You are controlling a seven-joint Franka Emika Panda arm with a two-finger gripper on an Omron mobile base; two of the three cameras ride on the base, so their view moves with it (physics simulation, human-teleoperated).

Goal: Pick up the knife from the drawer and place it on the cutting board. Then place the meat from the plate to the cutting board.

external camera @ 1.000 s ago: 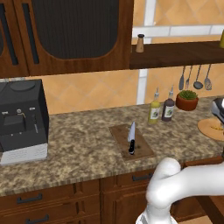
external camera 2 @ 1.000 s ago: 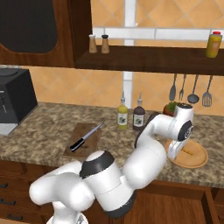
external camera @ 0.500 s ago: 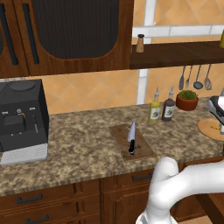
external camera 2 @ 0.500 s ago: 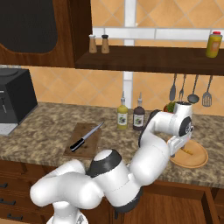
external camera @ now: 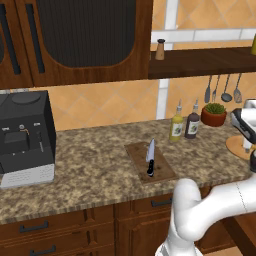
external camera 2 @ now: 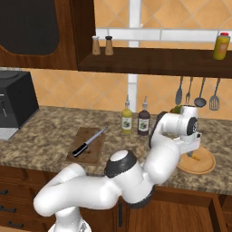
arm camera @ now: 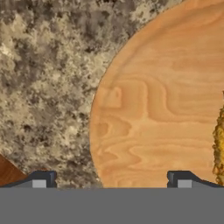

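The knife [external camera: 150, 156] [external camera 2: 89, 142], black handle and silver blade, lies diagonally on the dark cutting board [external camera: 161, 171] [external camera 2: 93, 155] in the middle of the counter. Far to the right sits the round tan plate [external camera: 236, 145] [external camera 2: 205, 166] [arm camera: 153, 109]. My gripper [external camera 2: 190, 152] [external camera: 248, 148] [arm camera: 111, 179] hangs just above the plate, open, with nothing between its fingertips. The orange-yellow meat [arm camera: 218, 144] [external camera 2: 195, 157] lies on the plate, off to one side of the fingers. Reddish-brown wood of the drawer [external camera: 243, 235] shows below the counter edge.
Two bottles [external camera 2: 127, 121] [external camera 2: 144, 121] and a potted plant [external camera: 215, 113] stand against the wall left of the plate. Grey utensils [external camera 2: 198, 93] hang above it under a shelf. A black coffee machine [external camera: 24, 135] occupies the far left of the counter.
The hand has shifted only slightly over the plate. Knife and board have not moved.
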